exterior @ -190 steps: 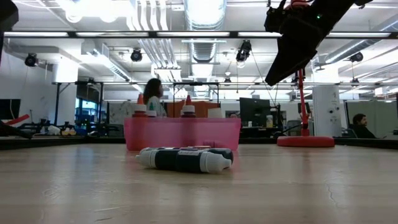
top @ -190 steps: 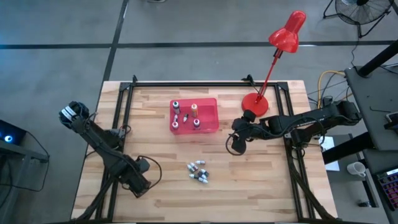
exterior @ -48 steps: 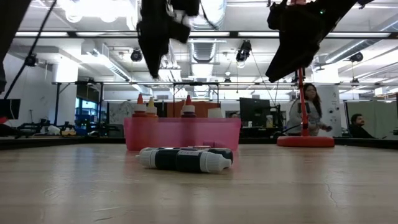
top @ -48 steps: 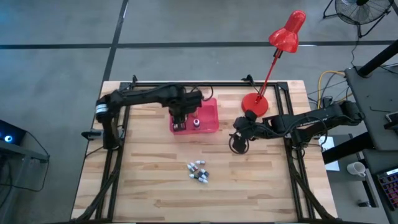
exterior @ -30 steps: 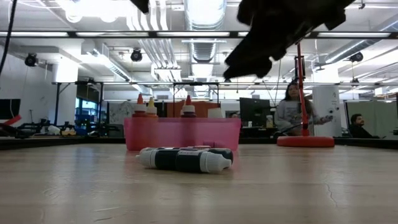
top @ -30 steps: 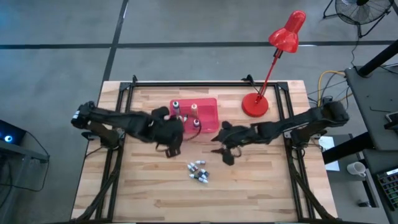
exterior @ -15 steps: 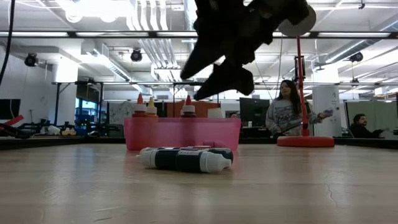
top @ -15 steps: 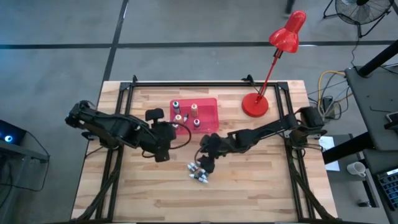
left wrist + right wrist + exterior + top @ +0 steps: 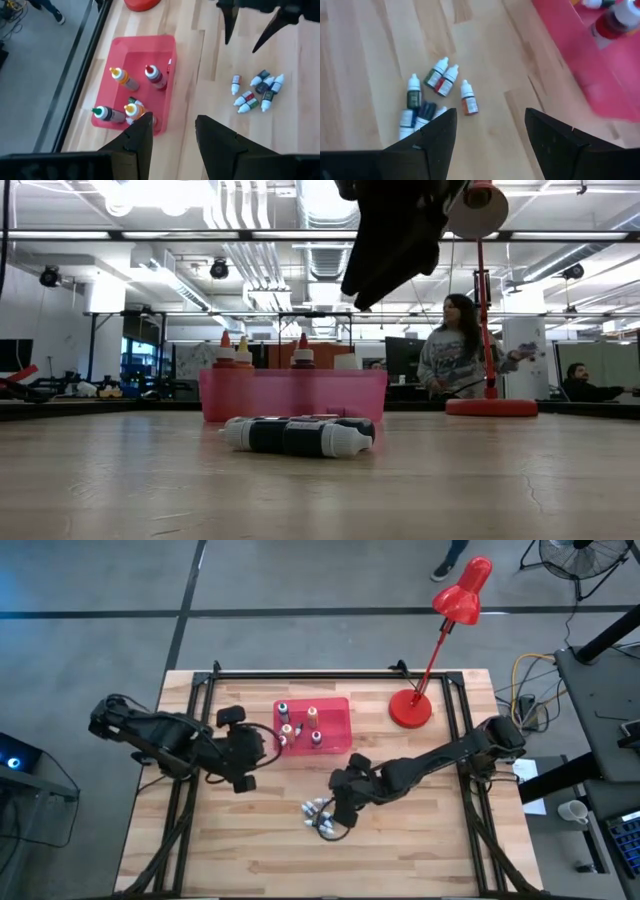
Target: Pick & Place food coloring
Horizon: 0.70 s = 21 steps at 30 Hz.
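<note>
The right gripper [image 9: 333, 823] has advanced from beside the lamp to just above the loose bottles [image 9: 321, 817], fingers spread and empty, while the left gripper [image 9: 243, 783], fingers apart and empty, has withdrawn from the tray [image 9: 338, 706]. 4 bottles [image 9: 299, 727] stand upright in the tray; about 7 lie on the surface, long axes pointing in differing directions, none yet gripped.
</note>
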Available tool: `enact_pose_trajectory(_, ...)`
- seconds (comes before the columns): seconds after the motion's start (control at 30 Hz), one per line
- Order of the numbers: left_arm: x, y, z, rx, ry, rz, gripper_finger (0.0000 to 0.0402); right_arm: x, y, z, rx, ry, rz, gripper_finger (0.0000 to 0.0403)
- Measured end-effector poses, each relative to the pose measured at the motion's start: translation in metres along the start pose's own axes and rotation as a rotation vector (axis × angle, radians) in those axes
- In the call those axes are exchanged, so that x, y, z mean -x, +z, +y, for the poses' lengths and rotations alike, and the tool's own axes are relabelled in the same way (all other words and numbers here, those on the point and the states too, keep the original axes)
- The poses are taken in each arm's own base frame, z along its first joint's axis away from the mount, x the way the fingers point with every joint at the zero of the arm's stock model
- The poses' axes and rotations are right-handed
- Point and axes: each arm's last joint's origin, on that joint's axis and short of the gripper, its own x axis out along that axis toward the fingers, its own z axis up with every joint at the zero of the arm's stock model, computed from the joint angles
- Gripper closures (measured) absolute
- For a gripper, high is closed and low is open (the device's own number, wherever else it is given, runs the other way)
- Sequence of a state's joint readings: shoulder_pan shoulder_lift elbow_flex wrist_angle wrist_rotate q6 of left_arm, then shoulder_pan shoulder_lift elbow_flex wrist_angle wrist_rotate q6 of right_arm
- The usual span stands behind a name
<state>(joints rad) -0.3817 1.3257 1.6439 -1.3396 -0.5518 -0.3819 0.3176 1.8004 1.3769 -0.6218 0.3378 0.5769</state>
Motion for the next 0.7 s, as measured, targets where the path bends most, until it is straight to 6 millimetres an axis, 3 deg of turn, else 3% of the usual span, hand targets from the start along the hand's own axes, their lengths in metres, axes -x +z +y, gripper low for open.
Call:
enact_pose_trajectory(0.27,-0.015,-0.034,0.004,0.078,0.009,0.03,0.028,0.002,-0.003,-0.01,0.01,0.035,0.108,0.0178)
enact_pose_trajectory(0.37,-0.022,-0.048,0.004,0.142,0.006,0.041,0.028,0.001,-0.005,-0.01,0.092,0.039,0.114,0.0177)
enact_pose_trajectory(0.7,-0.04,-0.078,0.002,0.304,-0.069,0.063,0.028,-0.045,-0.023,-0.002,0.372,0.079,0.131,0.0177)
